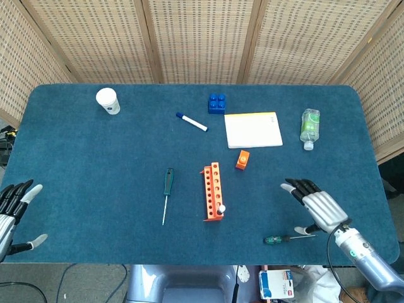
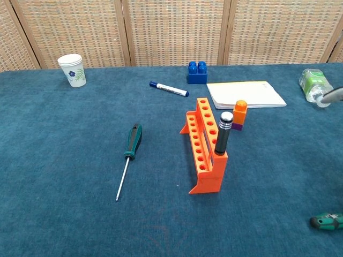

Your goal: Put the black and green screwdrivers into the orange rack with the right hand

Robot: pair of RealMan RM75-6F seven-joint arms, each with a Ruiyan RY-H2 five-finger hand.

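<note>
Blue cloth table [image 1: 95, 158] before wicker screens [image 1: 189, 38]; both hands' fingers [image 1: 302, 187] spread, holding nothing

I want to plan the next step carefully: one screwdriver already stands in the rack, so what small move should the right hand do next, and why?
Probably lower the right hand onto the small green screwdriver lying just beside it. The black screwdriver already stands in the orange rack, and the hand is open, holding nothing.

head: high, looking down, far | chest: low, angled down, near | shared: orange rack [image 1: 213, 190] [image 2: 206, 145], probably mid-table
</note>
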